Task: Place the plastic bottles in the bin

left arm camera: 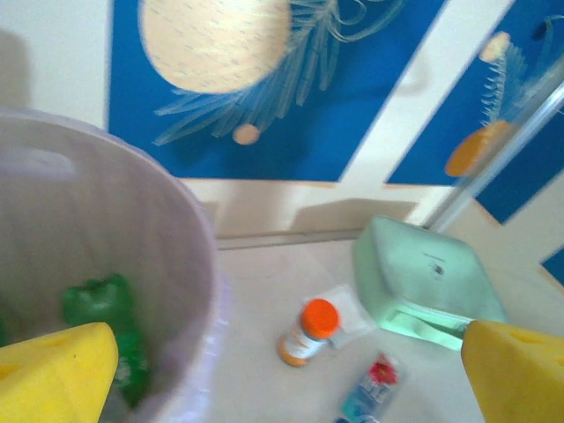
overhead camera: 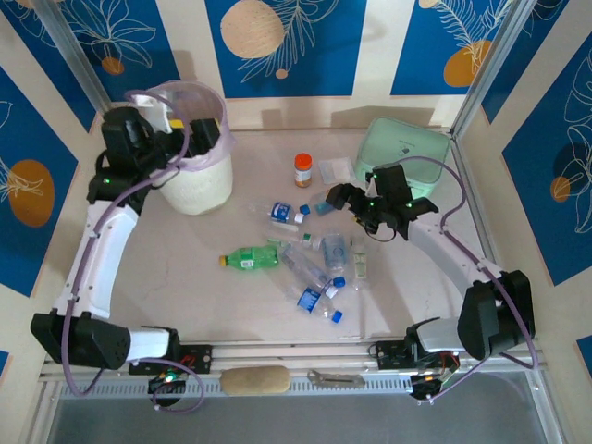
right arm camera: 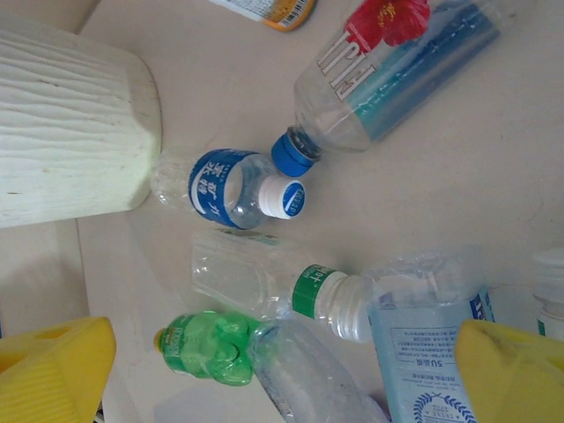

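The bin [overhead camera: 199, 180], a white bucket with a pink liner, stands at the back left. My left gripper [overhead camera: 188, 130] hangs open over its mouth with nothing between the yellow fingertips [left arm camera: 55, 370]. A green bottle [left arm camera: 112, 319] lies inside the bin [left arm camera: 181, 264]. Several plastic bottles [overhead camera: 310, 259] lie in a pile mid-table, with a green one [overhead camera: 252, 257] at its left. My right gripper [overhead camera: 344, 207] hovers open above the pile's far side. Below it lie a blue-labelled bottle [right arm camera: 231, 187], a red-flower-labelled one [right arm camera: 388, 62], a clear green-banded one [right arm camera: 264, 282] and a green one [right arm camera: 207, 345].
An orange-capped jar [overhead camera: 302, 169] stands behind the pile, beside a small clear packet [overhead camera: 335, 169]. The mint green container [overhead camera: 402, 153] sits at the back right. A tan oblong object [overhead camera: 254, 379] and a metal tool [overhead camera: 335, 377] lie on the near rail. Walls enclose three sides.
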`<move>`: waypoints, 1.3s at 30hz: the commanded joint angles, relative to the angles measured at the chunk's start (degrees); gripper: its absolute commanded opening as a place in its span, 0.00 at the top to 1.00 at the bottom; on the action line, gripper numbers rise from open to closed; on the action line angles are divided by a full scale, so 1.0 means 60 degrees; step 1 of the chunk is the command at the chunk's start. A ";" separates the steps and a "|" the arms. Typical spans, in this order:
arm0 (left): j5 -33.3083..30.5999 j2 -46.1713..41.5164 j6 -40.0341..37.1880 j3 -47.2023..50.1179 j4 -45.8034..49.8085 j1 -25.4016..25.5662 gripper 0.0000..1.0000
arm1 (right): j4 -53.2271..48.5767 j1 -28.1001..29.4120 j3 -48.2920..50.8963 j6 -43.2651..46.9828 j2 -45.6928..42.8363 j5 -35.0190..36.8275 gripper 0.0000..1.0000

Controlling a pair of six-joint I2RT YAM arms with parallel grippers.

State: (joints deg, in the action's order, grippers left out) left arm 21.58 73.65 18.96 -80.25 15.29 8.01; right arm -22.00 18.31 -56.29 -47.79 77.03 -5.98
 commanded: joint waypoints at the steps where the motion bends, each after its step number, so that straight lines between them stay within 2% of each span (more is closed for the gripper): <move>1: 0.0049 -0.0352 0.0732 0.1086 -0.1257 0.0738 0.00 | -0.0348 -0.0018 -0.0417 0.0321 0.0160 -0.0107 0.01; 5: -0.0044 -0.0663 0.0971 0.2351 -0.2107 0.1743 0.00 | -0.1155 -0.0048 -0.0695 0.0848 0.0419 0.0194 0.01; 12: -0.0346 -0.0504 0.1398 0.3926 -0.2904 0.3078 0.00 | -0.2954 -0.0063 -0.1374 0.2080 0.0847 0.1522 0.00; 21: -0.0255 0.0869 0.2048 0.4469 -0.3944 0.4242 0.00 | -0.4403 0.0295 -0.0934 0.2261 0.0761 0.2565 0.09; 28: -0.0082 0.1833 0.2573 0.4238 -0.4551 0.4506 0.00 | -0.4515 0.0604 -0.0379 0.2076 0.0887 0.2840 0.19; 36: -0.0176 0.1890 0.2500 0.4175 -0.4366 0.4510 0.00 | -0.4415 0.0816 -0.0002 0.1923 0.1381 0.3178 0.23; 39: -0.0175 0.1891 0.2530 0.4175 -0.4306 0.4509 0.00 | -0.4188 0.0845 0.0129 0.1872 0.1549 0.3020 0.29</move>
State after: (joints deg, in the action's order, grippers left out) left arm 20.12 84.99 33.23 -53.89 -9.80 34.70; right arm -47.33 22.94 -56.42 -35.68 85.54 12.05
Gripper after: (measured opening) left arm 0.996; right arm 0.716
